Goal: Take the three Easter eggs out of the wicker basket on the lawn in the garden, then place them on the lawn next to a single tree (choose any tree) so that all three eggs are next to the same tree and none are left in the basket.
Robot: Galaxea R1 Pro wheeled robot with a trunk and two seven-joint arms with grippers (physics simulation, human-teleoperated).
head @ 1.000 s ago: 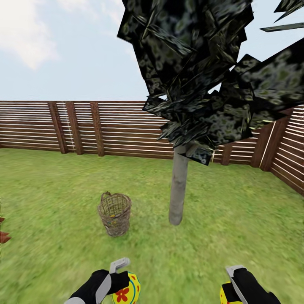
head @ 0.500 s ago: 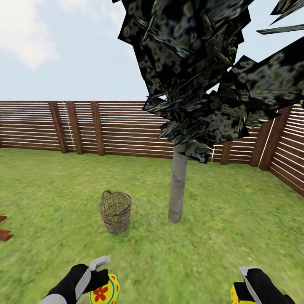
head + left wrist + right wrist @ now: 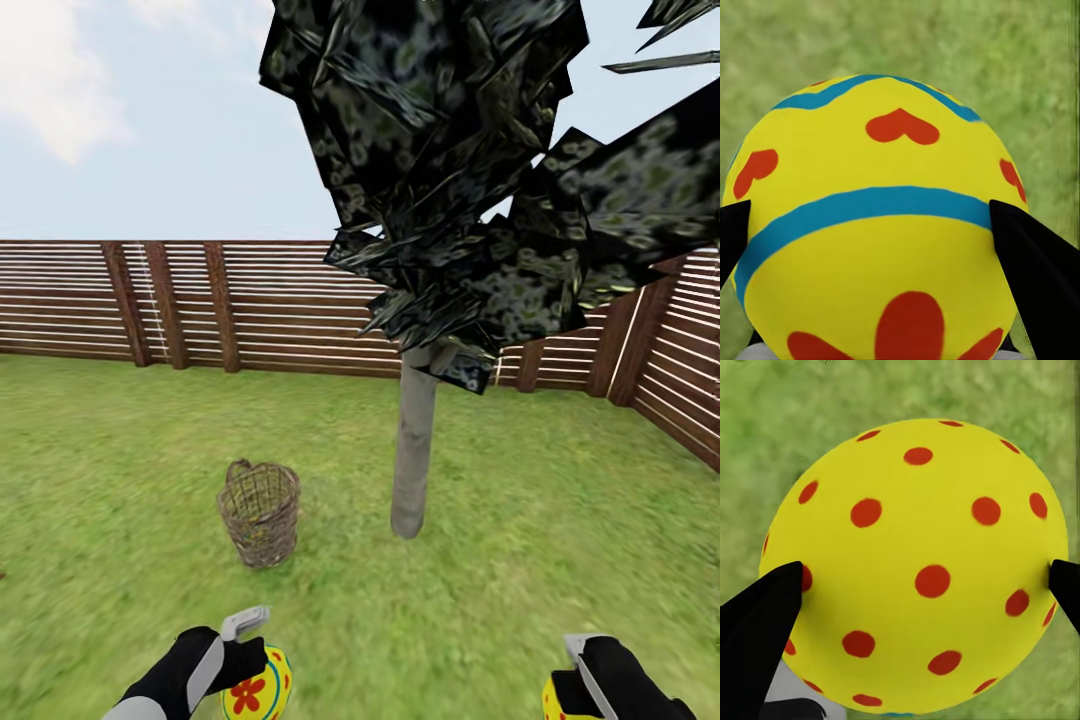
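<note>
My left gripper (image 3: 250,665) is shut on a yellow Easter egg (image 3: 258,688) with blue bands and red flowers; the same egg (image 3: 881,225) sits between black fingers (image 3: 1039,277) in the left wrist view. At the lower right my right gripper (image 3: 575,690) is shut on a yellow egg (image 3: 562,700) with red dots, seen close as the dotted egg (image 3: 919,562) in the right wrist view. The brown wicker basket (image 3: 260,513) stands upright on the lawn (image 3: 120,470) ahead. The tree (image 3: 413,445), with a pale trunk and dark mottled crown, rises just right of the basket.
A brown slatted wooden fence (image 3: 280,310) runs along the back of the garden and turns down the right side (image 3: 685,360). Open grass lies between me and the basket and to both sides of the trunk.
The whole view has shifted: basket and tree sit a little further left and lower, so the camera moved. Both arms, egg in each, stayed at about the same height and are a little further apart than at first.
</note>
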